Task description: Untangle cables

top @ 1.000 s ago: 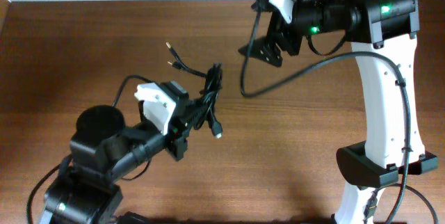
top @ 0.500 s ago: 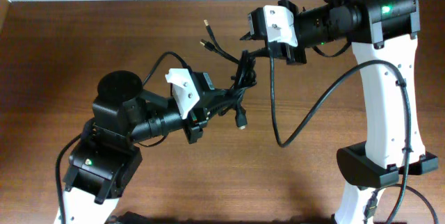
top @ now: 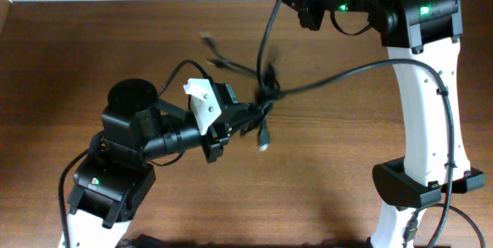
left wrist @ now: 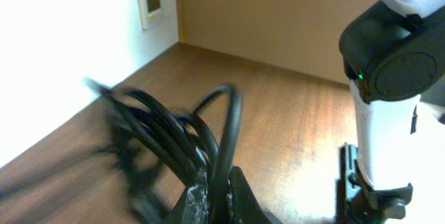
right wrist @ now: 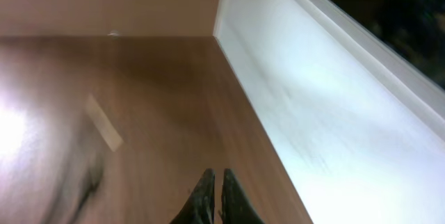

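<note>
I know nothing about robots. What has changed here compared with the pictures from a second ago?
The left gripper carried the cables toward the middle of the table, then held there. The right gripper swung in beside them, then drew back to the far edge, its jaws closing with no cord visible between them. Unchanged: the left jaws stay shut on the cables.

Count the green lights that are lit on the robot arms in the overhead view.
3. Two on the right arm: one green light near its wrist, one on the big joint at top right. The third is low on the left arm. Others may be hidden.
</note>
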`<move>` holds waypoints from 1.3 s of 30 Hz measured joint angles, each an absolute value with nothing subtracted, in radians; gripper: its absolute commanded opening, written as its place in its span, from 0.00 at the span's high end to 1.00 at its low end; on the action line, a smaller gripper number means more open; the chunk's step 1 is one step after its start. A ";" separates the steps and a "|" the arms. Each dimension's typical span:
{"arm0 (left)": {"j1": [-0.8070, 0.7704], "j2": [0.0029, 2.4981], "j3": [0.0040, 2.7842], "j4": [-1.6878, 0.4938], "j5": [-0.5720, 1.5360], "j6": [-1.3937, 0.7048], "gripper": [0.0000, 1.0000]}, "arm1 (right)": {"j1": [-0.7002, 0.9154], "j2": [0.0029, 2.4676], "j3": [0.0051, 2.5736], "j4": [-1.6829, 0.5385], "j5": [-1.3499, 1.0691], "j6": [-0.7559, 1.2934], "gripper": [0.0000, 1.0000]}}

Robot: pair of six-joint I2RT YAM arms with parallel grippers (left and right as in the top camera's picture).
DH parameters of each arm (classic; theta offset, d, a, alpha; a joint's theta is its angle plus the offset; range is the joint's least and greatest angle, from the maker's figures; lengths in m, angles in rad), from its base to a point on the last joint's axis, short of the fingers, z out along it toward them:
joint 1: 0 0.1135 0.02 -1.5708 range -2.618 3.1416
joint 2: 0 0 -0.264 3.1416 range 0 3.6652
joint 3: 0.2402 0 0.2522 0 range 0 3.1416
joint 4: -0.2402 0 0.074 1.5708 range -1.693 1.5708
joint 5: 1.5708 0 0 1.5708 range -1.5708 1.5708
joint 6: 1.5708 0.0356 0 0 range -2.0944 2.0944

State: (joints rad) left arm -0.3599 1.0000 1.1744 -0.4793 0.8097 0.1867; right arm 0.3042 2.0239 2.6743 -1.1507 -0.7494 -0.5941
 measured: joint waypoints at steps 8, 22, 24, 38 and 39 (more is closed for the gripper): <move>-0.364 1.000 1.174 -0.496 0.819 0.195 0.99 | 0.302 2.024 2.674 -1.227 -0.503 -0.447 0.45; -0.364 1.001 1.174 -0.466 0.623 0.210 0.98 | 0.345 2.024 2.666 -1.692 -0.892 -1.182 0.57; -0.364 1.001 1.174 -0.465 0.608 0.210 0.98 | 0.367 2.024 2.666 -1.692 -0.892 -1.187 0.57; -0.364 0.934 1.174 -0.445 0.686 0.183 0.95 | 0.368 2.064 2.665 -1.672 -0.843 -1.271 0.70; -0.364 0.919 1.174 -0.443 0.692 0.183 0.95 | 0.368 2.064 2.665 -1.672 -0.844 -1.274 0.83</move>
